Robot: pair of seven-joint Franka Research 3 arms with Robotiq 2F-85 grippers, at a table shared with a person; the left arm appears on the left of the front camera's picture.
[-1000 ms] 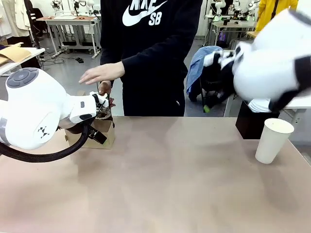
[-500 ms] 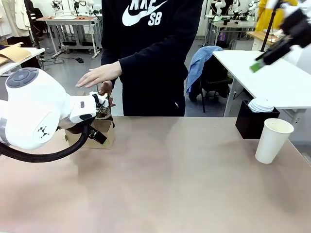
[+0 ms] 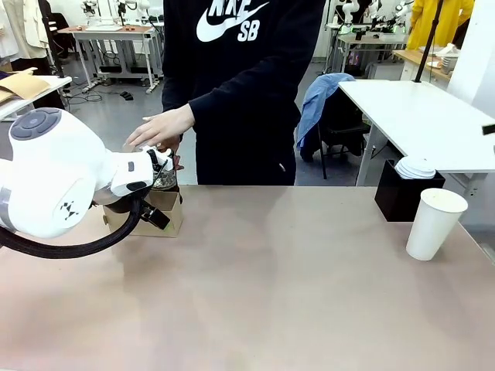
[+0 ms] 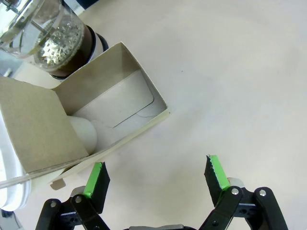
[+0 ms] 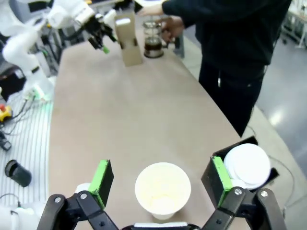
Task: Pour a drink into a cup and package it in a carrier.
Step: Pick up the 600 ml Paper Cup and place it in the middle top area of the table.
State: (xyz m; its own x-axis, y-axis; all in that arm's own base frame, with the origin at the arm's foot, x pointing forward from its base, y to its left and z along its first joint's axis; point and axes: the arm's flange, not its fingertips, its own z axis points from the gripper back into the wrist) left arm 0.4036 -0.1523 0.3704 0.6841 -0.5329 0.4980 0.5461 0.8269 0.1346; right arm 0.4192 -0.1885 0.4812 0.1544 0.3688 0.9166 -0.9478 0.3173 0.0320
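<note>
Beneath spread right pincer [image 5: 160, 176]: cup [image 5: 162, 191] open-topped, lids [image 5: 247, 165] alongside.

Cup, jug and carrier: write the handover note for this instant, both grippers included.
Left gripper: open, empty, beside the carrier.
Right gripper: open, empty, above the cup.
Jug of drink on the carrier's far side, a person's hand over its top.
Cup unlidded, looks empty, on the robot's right beside the black box of lids.
Done: nothing poured. Left: pour, lid, load carrier.

Tan table [image 3: 271, 270], carrier [image 3: 172, 218], drink jug [image 4: 53, 43], cup [image 3: 435, 222], black box [image 3: 401, 202]
</note>
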